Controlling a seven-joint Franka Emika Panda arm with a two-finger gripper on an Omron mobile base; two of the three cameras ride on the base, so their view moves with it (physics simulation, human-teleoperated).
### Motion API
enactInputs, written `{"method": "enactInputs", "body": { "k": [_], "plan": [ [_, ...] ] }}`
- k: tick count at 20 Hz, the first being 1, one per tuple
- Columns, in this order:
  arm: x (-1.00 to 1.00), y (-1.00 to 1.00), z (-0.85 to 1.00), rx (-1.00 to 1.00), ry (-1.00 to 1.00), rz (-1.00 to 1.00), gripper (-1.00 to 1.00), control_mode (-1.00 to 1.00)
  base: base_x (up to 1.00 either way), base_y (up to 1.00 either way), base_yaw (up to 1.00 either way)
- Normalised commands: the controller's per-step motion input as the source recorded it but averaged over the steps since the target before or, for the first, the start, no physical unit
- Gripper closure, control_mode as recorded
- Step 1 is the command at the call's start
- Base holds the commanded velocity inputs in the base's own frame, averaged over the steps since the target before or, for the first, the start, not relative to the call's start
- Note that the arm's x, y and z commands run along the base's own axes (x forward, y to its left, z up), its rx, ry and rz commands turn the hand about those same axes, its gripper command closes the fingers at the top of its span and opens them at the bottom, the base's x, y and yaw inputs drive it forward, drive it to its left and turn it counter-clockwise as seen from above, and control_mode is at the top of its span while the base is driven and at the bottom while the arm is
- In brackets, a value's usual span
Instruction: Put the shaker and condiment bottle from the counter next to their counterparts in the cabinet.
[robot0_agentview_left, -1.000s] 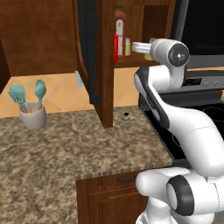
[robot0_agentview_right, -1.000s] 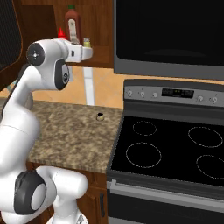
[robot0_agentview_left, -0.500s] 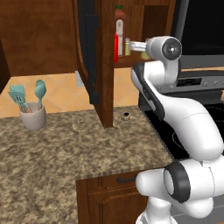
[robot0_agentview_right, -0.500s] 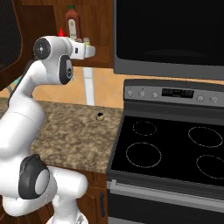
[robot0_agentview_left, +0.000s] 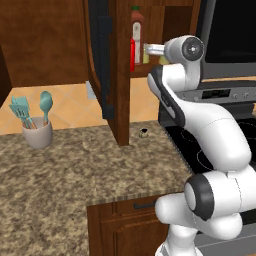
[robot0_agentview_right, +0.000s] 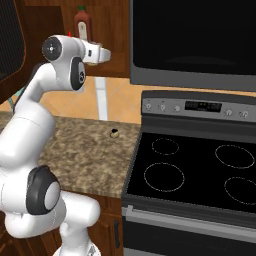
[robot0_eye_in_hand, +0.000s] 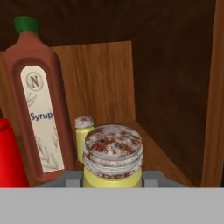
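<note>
We've got the shaker (robot0_eye_in_hand: 113, 155) pinched in the hand (robot0_eye_in_hand: 113, 177), sitting bottom centre of the hand view with its speckled silvery cap pointing up at us. It's upright, which makes sense if it's about to be set on the cabinet (robot0_agentview_left: 120, 70) shelf without tipping. Just behind it, centre of frame, stands the slim shaker (robot0_eye_in_hand: 83, 135), so we reckon the held one is lined up to land beside its twin. Left of that is the tall syrup bottle (robot0_eye_in_hand: 37, 100), and the red condiment bottle (robot0_eye_in_hand: 8, 153) sits at the left edge right next to it, so that half looks done to us. In the left base view the arm reaches into the open cabinet at the top centre. Down on the worktop (robot0_agentview_left: 75, 170) there's a tiny dark jar (robot0_agentview_left: 144, 132) and a utensil cup (robot0_agentview_left: 36, 134).
</note>
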Motion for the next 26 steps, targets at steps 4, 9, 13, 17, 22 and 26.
{"method": "enactInputs", "body": {
  "k": [4, 9, 13, 17, 22, 26],
  "plan": [
    [0.1, 0.0, -0.09, -0.01, 0.0, 0.01, 1.0, -1.0, 0.0, 0.0, 0.0],
    [0.15, 0.0, -0.04, -0.02, 0.0, 0.0, 1.0, -1.0, 0.0, 0.0, 0.0],
    [0.23, 0.0, -0.03, -0.02, 0.0, 0.01, 1.0, -1.0, 0.0, 0.0, 0.0],
    [0.33, 0.0, -0.05, -0.02, 0.0, 0.0, 1.0, -1.0, 0.0, 0.0, 0.0],
    [0.29, 0.0, -0.05, -0.01, 0.0, 0.0, 1.0, -1.0, 0.0, 0.0, 0.0],
    [0.28, 0.0, -0.04, -0.01, 0.0, 0.0, 1.0, -1.0, 0.0, 0.0, 0.0]
  ]
}}
